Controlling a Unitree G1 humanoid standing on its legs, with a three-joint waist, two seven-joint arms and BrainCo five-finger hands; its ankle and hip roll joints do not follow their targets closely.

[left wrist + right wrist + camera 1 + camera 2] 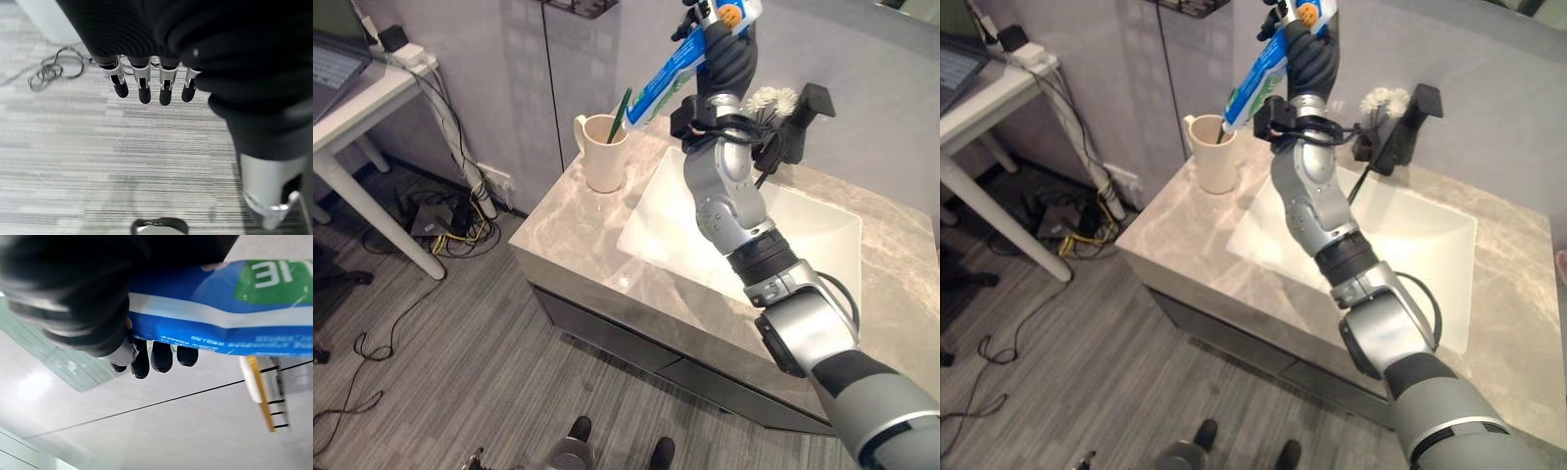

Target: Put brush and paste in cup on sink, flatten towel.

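A blue, white and green toothpaste tube (677, 70) slants down toward the cream cup (603, 154) at the counter's back left corner. My right hand (729, 44) is shut on the tube's upper end, high above the sink; its dark-tipped fingers (156, 357) curl under the tube (220, 318). The tube's lower end hangs just above the cup's rim (1206, 122). A green toothbrush (621, 110) stands in the cup. My left hand (145, 90) hangs over the grey floor, fingers straight and holding nothing.
A white basin (822, 245) is set in the marble counter (568, 235). A black faucet (808, 110) stands at the back, with a white fluffy thing (773, 98) beside it. A white desk (352, 108) and floor cables (450, 220) lie to the left.
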